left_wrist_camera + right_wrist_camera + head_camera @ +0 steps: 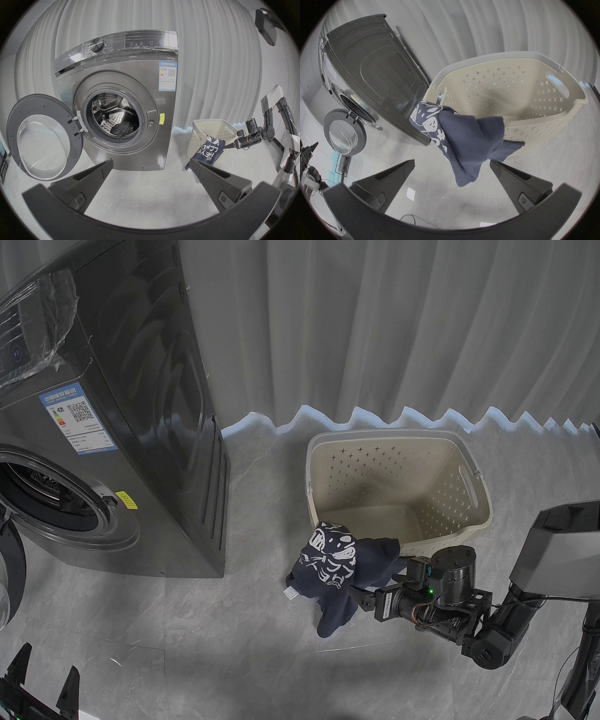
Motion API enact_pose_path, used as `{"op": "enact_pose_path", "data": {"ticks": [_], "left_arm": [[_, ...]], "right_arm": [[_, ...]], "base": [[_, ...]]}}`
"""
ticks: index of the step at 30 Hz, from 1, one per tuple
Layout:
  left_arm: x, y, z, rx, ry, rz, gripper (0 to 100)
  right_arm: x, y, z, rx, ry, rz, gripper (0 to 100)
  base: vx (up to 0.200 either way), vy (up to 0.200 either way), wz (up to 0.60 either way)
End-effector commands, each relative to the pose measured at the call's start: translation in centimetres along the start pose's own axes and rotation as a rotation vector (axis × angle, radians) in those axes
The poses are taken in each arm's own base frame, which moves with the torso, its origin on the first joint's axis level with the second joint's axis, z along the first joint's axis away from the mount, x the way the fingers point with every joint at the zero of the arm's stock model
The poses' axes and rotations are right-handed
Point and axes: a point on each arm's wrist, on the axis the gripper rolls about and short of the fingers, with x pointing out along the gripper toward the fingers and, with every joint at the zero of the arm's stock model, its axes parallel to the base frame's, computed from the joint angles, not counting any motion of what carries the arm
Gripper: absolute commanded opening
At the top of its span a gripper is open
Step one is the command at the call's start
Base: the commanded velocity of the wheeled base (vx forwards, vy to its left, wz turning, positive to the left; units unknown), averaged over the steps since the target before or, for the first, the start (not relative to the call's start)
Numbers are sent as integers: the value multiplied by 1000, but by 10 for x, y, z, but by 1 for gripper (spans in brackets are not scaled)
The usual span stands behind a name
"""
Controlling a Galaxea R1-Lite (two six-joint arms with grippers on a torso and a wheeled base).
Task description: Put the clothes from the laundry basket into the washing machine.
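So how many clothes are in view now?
2. A navy printed garment hangs at the near corner of the laundry basket, by the right gripper; a dark garment lies in the washing machine drum. More may be hidden inside.

A pale grey curtain (387,321) hangs in deep vertical folds across the whole back of the room and reaches down to the floor (187,627). Along its hem runs a thin bright strip of light (375,418), jagged where the folds meet the ground. The floor is laid with large grey tiles of a faint marbled pattern, with thin joints between them. Its smooth surface shows soft reflections and dim shadows.
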Motion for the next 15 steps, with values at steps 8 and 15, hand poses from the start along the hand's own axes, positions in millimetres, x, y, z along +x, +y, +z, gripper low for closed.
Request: {"op": "enact_pose_path", "data": {"ticks": [8,15], "left_arm": [[1,0,-5,-9,10,4,100],[1,0,-5,-7,11,2,100]], "right_arm": [[24,3,2,-3,-33,5,100],[42,-2,9,1,-72,-6,100]], "base": [[0,0,0],[0,0,0]]}}
